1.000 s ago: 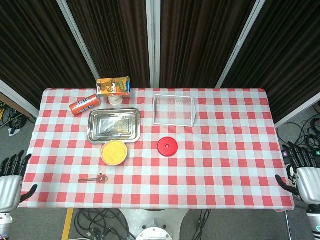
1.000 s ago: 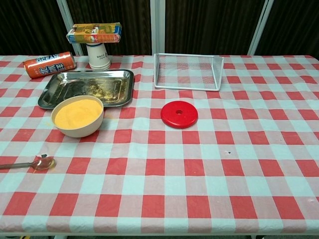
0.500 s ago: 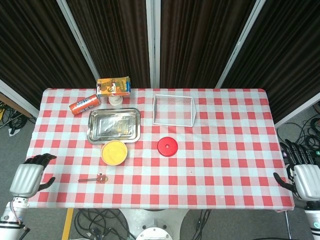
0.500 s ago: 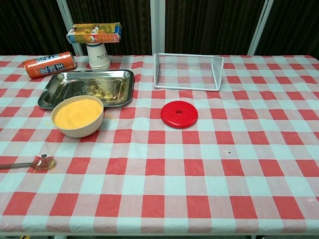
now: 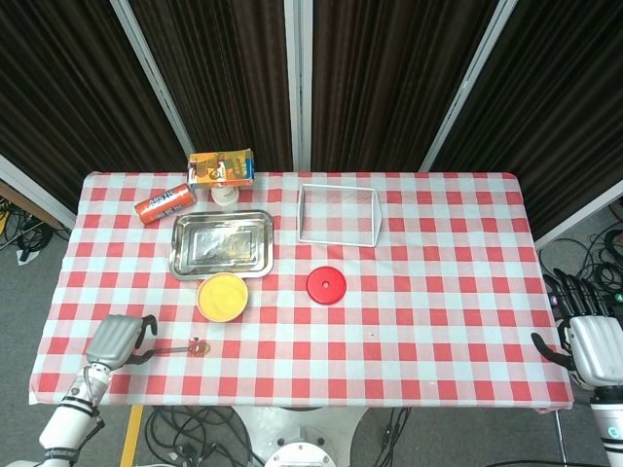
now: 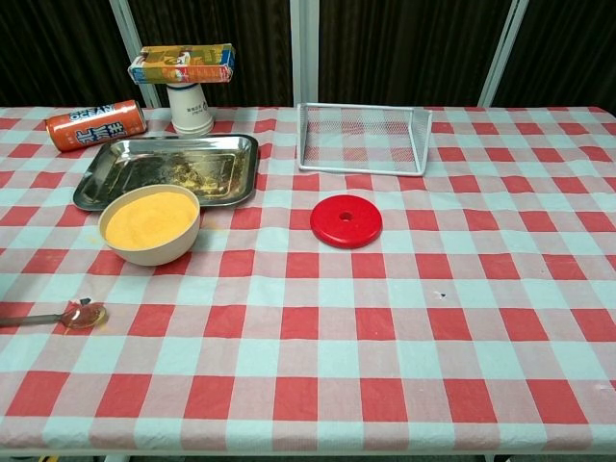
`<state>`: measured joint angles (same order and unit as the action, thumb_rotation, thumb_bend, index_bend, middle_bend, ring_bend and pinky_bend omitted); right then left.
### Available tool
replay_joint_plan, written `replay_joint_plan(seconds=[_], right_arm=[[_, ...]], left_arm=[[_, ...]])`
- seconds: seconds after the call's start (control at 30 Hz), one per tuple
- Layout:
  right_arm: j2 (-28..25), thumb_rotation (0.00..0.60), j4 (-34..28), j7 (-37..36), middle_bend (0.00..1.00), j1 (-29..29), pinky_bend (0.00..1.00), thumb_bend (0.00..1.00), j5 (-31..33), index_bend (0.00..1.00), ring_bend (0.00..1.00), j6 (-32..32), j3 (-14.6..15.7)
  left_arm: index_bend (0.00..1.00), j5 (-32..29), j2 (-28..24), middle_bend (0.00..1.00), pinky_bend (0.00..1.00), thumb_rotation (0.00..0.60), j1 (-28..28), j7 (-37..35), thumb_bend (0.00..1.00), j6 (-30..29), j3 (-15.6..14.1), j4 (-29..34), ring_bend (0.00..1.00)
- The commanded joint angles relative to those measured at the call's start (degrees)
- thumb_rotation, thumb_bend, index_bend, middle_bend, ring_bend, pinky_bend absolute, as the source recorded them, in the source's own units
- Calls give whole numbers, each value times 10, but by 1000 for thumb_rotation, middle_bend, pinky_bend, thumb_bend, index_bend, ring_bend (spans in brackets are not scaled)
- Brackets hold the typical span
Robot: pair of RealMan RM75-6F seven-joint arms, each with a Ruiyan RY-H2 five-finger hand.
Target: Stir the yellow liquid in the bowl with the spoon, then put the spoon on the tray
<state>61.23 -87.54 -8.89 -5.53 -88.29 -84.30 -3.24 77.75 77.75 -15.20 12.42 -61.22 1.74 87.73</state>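
The spoon (image 5: 180,347) lies flat on the checked cloth near the front left edge of the table (image 5: 438,321), bowl end toward the middle, handle pointing left. I judge it light, thin and stiff, probably slick metal, so it will slide or pivot if I nudge it. Best hold looks like a pinch along the handle, well back from the wet end, which shows some yellow residue in the chest view.

The bowl (image 5: 222,297) of yellow liquid sits just behind the spoon, touching or nearly touching the front rim of the steel tray (image 5: 181,255). The liquid is full enough to slop if I stir hard.

My left hand (image 5: 117,340) hovers just left of the handle tip, fingers curled and apart, holding nothing. I cannot tell whether a fingertip touches the handle. The chest view does not show this hand, and crops the handle at the frame edge.

My right hand (image 5: 594,345) hangs off the table's right edge, fingers spread, empty.
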Motion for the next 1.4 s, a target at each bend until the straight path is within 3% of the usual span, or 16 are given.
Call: replay_joint_plan(seconds=[0.03, 0.47, 1.03, 1.4], right_arm=[[1, 600, 1, -1, 0, -1, 0, 203, 2, 0, 0, 3, 0], [5, 600, 12, -10, 0, -4, 0, 203, 8, 0, 0, 11, -1], [7, 600, 13, -10, 0, -6, 0, 203, 11, 0, 0, 16, 0], [5, 600, 10, -6, 0, -4, 0, 203, 13, 0, 0, 15, 1]], left_arm=[[576, -20, 18, 844, 931, 600, -11, 9, 244, 18, 0, -9, 850], [581, -85, 49, 881, 947, 600, -29, 36, 334, 47, 1, -12, 897], [576, -98, 38, 888, 946, 600, -32, 52, 335, 30, -15, 19, 899], [576, -123, 50, 891, 946, 600, -41, 48, 337, 47, -16, -1, 903]])
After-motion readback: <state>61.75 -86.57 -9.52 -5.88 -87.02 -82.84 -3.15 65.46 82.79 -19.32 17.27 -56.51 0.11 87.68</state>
